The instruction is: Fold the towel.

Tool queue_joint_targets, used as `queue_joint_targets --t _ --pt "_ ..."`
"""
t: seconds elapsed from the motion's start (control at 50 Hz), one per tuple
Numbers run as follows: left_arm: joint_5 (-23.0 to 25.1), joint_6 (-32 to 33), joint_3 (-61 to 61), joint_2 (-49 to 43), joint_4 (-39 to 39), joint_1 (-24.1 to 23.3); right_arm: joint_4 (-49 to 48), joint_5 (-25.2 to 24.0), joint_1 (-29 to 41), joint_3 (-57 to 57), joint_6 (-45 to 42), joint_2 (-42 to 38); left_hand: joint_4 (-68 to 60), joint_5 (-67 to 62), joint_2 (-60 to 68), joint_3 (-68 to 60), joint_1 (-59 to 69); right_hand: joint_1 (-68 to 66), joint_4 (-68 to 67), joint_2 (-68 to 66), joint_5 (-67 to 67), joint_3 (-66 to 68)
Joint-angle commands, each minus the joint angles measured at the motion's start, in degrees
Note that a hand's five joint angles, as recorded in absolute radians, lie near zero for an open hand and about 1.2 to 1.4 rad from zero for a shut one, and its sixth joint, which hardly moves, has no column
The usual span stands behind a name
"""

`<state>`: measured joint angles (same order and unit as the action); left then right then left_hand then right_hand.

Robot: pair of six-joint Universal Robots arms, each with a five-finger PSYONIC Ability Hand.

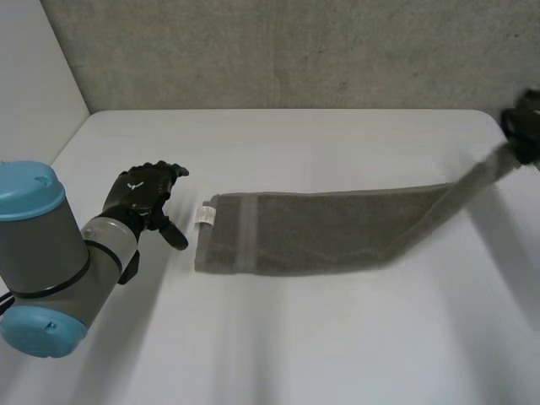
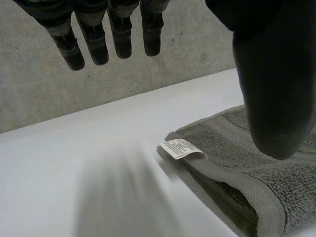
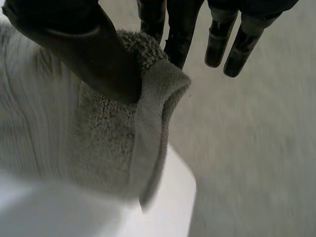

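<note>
Near left: left arm (image 1: 38, 253), grey joint between light-blue caps, angled in over the table toward the right. Left hand (image 1: 142, 196) at its end, low over the surface, just left of the towel's label end and apart from it. Far right, by the table's edge: right hand (image 1: 525, 126), partly cut off by the edge of the head view.

White table (image 1: 337, 337), plain. Towel (image 1: 321, 232), grey, folded into a long strip, lying left to right across the middle. White label (image 1: 205, 215) at its left end. Right end raised clear of the table, stretched up to the right hand. Beyond the far edge, rough grey concrete wall (image 1: 295, 51). Pale panel (image 1: 34, 67) at far left.

Left hand: fingers (image 2: 98, 42) straight, well apart from the thumb, grasping nothing. Right hand: thumb (image 3: 84, 44) pressing the towel's hemmed end against the fingers, a pinch grip.
</note>
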<state>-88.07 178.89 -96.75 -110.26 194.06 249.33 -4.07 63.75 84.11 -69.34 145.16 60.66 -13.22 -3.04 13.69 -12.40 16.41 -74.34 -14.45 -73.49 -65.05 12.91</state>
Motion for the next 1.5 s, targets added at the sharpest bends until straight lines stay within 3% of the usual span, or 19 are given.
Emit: queue_joint_targets --t 0.02,0.12,0.16,0.3,0.32,0.34,0.38,0.4,0.42,0.44,0.56,0.62,0.72,0.92,1.0,1.12,1.24,1.3,1.5 --pt "-0.17 -0.03 -0.02 0.04 0.00 -0.08 0.91 1.90 16.26 2.98 0.12 1.56 3.22 2.82 -3.47 2.40 -6.20 -5.66 4.45 -6.51 -4.95 -2.91" --pt "-0.26 -0.03 -0.02 0.13 0.00 0.10 0.38 4.01 29.18 3.95 -0.14 -0.81 3.22 2.82 -3.47 2.40 -6.20 -5.66 4.45 -6.51 -4.95 -2.91" --pt "-0.26 -0.12 -0.02 0.22 0.00 0.10 -0.14 4.89 37.23 6.74 -0.75 -5.62 3.22 2.82 -3.47 2.40 -6.20 -5.66 4.45 -6.51 -4.95 -2.91" --pt "-0.26 -0.12 -0.02 0.66 0.09 0.27 0.29 7.96 47.71 16.23 -2.77 -17.66 3.22 2.82 -3.47 2.40 -6.20 -5.66 4.45 -6.51 -4.95 -2.91" --pt "-0.34 -0.12 -0.02 0.66 0.09 0.27 0.64 8.67 49.03 17.73 -3.21 -19.77 3.22 2.82 -3.47 2.40 -6.20 5.27 4.45 4.42 5.98 -2.91" --pt "-0.34 -0.12 -0.02 0.66 0.09 0.27 0.65 8.67 49.04 17.75 -3.22 -19.79 3.22 2.82 -3.47 2.40 -6.20 5.38 4.45 4.53 6.09 -2.91" --pt "-0.34 -0.12 -0.02 0.66 0.00 0.36 0.91 9.72 50.62 17.84 -3.13 -21.20 3.22 2.82 -3.47 2.40 -6.20 28.49 4.45 27.64 29.20 -2.91" --pt "-0.34 -0.12 -0.02 0.66 0.00 0.36 0.91 9.73 50.63 17.84 -3.13 -21.20 3.22 2.82 -3.47 2.40 -6.20 28.60 4.45 27.75 29.30 -2.91" --pt "-0.26 -0.12 -0.19 0.66 0.09 0.36 1.00 10.34 50.63 17.31 -2.78 -20.33 3.22 2.82 -3.47 2.40 -6.20 57.24 4.45 56.39 57.94 -2.91" --pt "-0.26 -0.12 -0.19 0.66 0.09 0.36 1.00 10.69 49.93 16.44 -2.34 -19.36 3.22 2.82 -3.47 2.40 -6.20 64.34 4.45 63.49 65.05 -2.91" --pt "0.18 -0.12 -0.11 0.57 0.26 0.01 1.35 11.66 47.99 11.24 1.79 -11.71 3.22 2.82 -3.47 2.40 -6.20 64.34 4.45 63.49 65.05 -2.91" --pt "0.18 -0.12 0.42 0.48 0.35 -0.25 2.14 11.40 38.97 2.49 7.75 -3.65 3.22 2.82 -3.47 2.40 -6.20 64.34 4.45 63.49 65.05 -2.91" --pt "0.18 0.15 2.44 -0.30 0.35 -1.74 2.32 10.43 32.98 -7.09 10.49 1.20 3.22 2.82 -3.47 2.40 -6.20 64.34 4.45 63.49 65.05 -2.91" --pt "0.10 0.50 4.20 -3.38 1.05 -4.47 -3.11 6.22 22.25 -24.77 10.58 4.11 3.22 2.82 -3.47 2.40 -6.20 64.34 4.45 63.49 65.05 -2.91" --pt "0.10 0.50 4.11 -4.00 1.05 -5.35 -7.78 3.84 20.22 -29.79 10.32 3.67 3.22 2.82 -3.47 2.40 -6.20 54.37 4.45 53.52 55.07 -2.91" --pt "0.10 0.50 3.41 -4.17 1.23 -5.79 -10.34 3.49 20.04 -30.68 10.23 1.92 3.22 2.82 -3.47 2.40 -6.20 39.36 4.45 38.51 40.07 -2.91" --pt "0.01 0.41 3.06 -4.00 1.23 -5.88 -11.40 3.22 20.22 -28.75 10.05 -1.60 3.22 2.82 -3.47 2.40 -6.20 14.47 4.45 13.62 15.17 -2.91" --pt "-0.08 0.32 2.88 -3.65 1.14 -5.96 -11.31 3.22 20.48 -28.05 10.05 -2.04 3.22 2.82 -3.47 2.40 -6.20 -5.57 4.45 -6.42 -4.87 -2.91" --pt "0.01 0.15 2.44 -2.33 1.23 -4.82 -7.79 2.78 22.50 -18.29 8.12 3.23 3.22 2.82 -3.47 2.40 -6.20 -5.66 4.45 -6.51 -4.95 -2.91"
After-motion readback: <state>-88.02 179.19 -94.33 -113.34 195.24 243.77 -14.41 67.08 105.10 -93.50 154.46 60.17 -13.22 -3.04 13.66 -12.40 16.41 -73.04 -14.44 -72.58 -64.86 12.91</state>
